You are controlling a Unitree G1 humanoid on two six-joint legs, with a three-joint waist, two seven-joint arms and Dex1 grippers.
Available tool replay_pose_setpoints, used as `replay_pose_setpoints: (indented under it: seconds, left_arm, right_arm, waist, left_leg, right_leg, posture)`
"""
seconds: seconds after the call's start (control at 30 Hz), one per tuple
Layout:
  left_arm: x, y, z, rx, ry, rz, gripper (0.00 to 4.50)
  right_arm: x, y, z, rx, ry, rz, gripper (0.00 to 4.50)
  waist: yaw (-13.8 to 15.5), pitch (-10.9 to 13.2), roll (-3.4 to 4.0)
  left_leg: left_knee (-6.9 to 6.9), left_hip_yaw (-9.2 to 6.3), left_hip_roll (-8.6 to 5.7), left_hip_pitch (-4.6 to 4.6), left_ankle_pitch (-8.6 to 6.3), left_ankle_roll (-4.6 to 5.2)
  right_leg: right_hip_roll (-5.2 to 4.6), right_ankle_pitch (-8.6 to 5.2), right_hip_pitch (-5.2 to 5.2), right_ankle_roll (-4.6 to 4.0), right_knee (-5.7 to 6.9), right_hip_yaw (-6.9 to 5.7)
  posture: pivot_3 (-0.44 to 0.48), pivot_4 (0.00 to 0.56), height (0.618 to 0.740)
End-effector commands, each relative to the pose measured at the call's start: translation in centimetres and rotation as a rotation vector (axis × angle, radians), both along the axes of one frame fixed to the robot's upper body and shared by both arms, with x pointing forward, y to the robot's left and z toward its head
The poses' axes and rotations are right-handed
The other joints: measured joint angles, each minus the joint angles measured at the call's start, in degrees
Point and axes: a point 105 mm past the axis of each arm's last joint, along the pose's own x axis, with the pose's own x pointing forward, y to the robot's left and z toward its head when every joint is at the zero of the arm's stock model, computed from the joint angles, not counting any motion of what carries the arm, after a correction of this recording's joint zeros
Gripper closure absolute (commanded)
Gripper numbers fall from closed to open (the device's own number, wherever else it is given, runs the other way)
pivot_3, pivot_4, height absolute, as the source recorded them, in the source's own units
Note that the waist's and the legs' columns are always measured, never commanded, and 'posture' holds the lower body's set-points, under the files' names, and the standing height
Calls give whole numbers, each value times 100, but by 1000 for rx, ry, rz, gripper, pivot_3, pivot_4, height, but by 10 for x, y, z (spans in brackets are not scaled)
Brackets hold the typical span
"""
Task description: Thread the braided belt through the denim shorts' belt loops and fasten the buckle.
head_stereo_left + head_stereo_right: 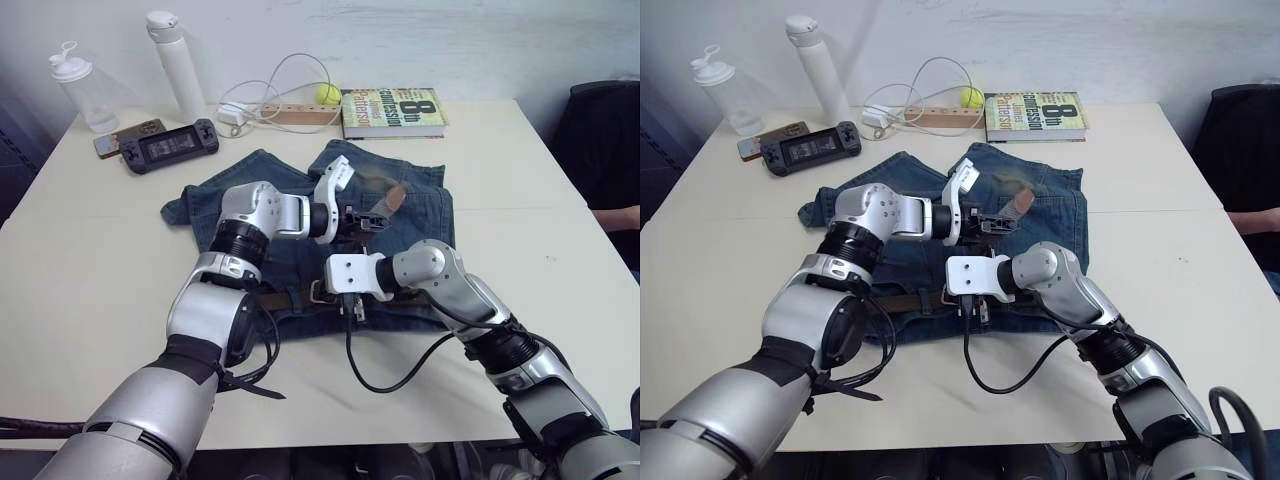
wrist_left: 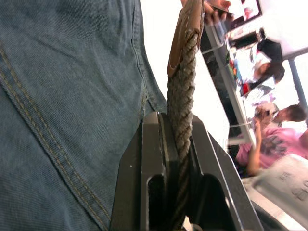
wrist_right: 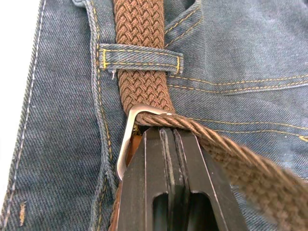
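Note:
The denim shorts (image 1: 420, 200) lie flat mid-table, waistband toward me. The braided belt (image 3: 142, 29) runs along the waistband under a belt loop (image 3: 139, 57) and through the silver buckle (image 3: 124, 144). My right gripper (image 3: 168, 132) is shut at the buckle, pressed down on the waistband (image 1: 320, 290). The strap's free end rises from there to my left gripper (image 1: 365, 215), which hangs above the shorts, shut on the belt (image 2: 180, 110) just below its tan leather tip (image 2: 185, 33). The tip (image 1: 388, 203) points up and away.
At the back edge sit a book (image 1: 392, 110), a yellow ball (image 1: 327, 93), a power strip (image 1: 295, 115) with white cable, a game console (image 1: 170, 145), a phone (image 1: 125, 138) and two bottles (image 1: 178, 65). A black cable (image 1: 390, 375) loops from my right wrist. A person's hand (image 1: 615, 215) shows at right.

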Motion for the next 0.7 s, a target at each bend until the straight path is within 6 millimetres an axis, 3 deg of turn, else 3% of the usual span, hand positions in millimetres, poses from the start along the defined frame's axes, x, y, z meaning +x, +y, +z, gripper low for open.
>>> replay_pose_setpoints:
  seconds: [0.03,0.17,0.3,0.47,0.67,0.7]
  left_arm:
    - [-7,-40,54,-115,-232,-155,4500]
    - [-8,-30,37,-99,-192,-169,4500]
    - [-2,-1,17,-67,-149,-115,4500]
    - [-1,23,12,-106,-85,-55,4500]
    - [-4,28,15,-100,-109,-47,4500]
    - [-6,28,14,-84,-120,-54,4500]
  right_arm:
    - [-29,-4,-63,-128,174,17,4482]
    - [-14,-6,-38,32,129,-104,4482]
    - [0,-24,-4,287,101,-305,4482]
    - [-11,-49,12,428,203,-426,4482]
    - [-16,-73,30,528,237,-523,4482]
    - [-17,-79,34,528,221,-530,4173]
  waist:
    - [2,0,1]
    - [-3,0,0]
    - [6,0,0]
    - [2,2,1]
    - [3,4,1]
    - [4,6,1]
  left_leg:
    - [0,-1,-1,0,0,0]
    - [1,-3,-4,-2,0,1]
    - [1,-13,-5,-11,0,3]
    - [1,-15,-5,-25,1,4]
    - [-2,-21,-7,-36,0,6]
    - [-4,-24,-7,-35,0,6]
  right_leg:
    - [-1,0,0,0,-1,0]
    - [-4,0,1,0,-1,-1]
    - [-7,0,-3,0,1,-4]
    - [-8,0,-16,0,3,-3]
    - [-7,0,-22,0,6,-2]
    - [-7,0,-22,0,5,-3]
  posture:
    - [0,150,735]
    - [0,150,735]
    - [0,150,735]
    - [0,150,735]
    - [0,150,735]
    - [0,150,735]
